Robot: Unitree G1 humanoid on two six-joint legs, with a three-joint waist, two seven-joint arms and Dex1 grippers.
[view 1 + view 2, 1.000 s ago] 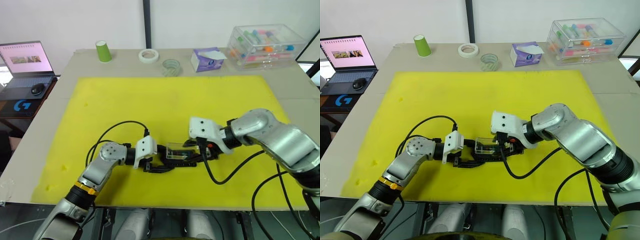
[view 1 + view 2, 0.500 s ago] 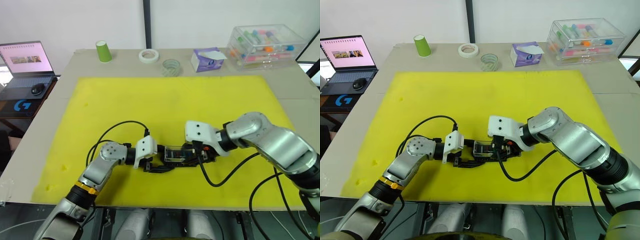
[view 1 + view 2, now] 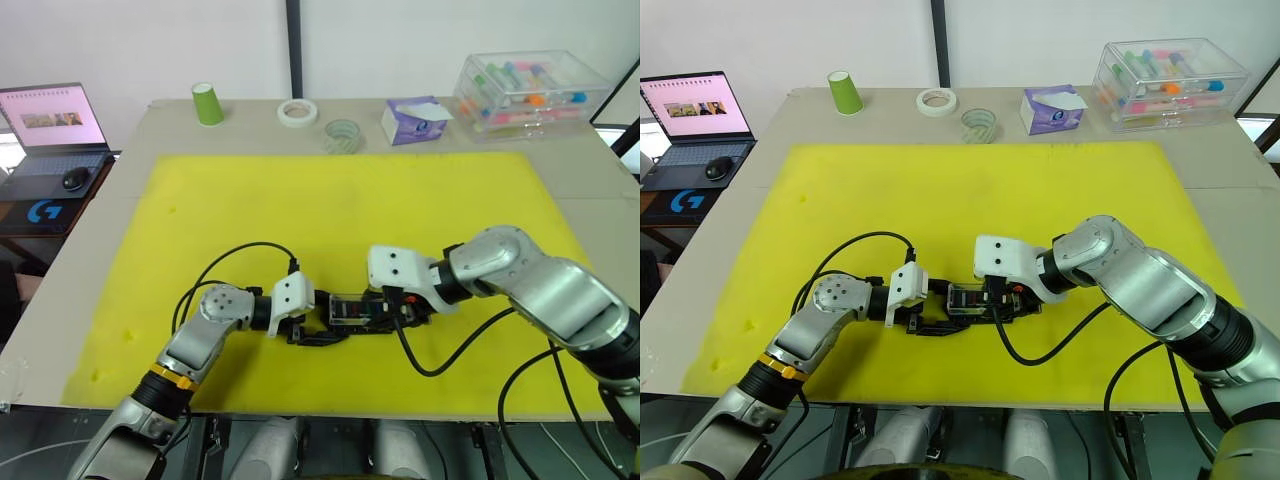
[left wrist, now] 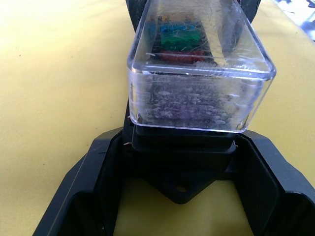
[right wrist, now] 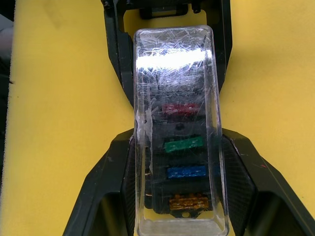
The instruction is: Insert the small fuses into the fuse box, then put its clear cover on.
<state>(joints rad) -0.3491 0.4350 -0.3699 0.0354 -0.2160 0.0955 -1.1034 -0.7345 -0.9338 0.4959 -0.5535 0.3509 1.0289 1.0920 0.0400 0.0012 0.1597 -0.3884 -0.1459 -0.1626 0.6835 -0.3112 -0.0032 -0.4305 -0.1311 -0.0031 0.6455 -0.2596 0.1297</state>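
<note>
The fuse box (image 4: 180, 147) is held low on the yellow mat (image 3: 330, 210), its long axis running from the left gripper (image 3: 300, 325) at nine o'clock to the right gripper (image 3: 405, 312) at three. Each end is clamped by narrow jaws. The clear cover (image 5: 178, 123) is seated over red, green, blue and amber small fuses (image 5: 184, 144). No writing is legible.

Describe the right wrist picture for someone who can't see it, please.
A clear cover sits over a black fuse box on yellow foam, with red, green, blue and amber fuses visible through it. Black tool fingers flank both sides.
</note>
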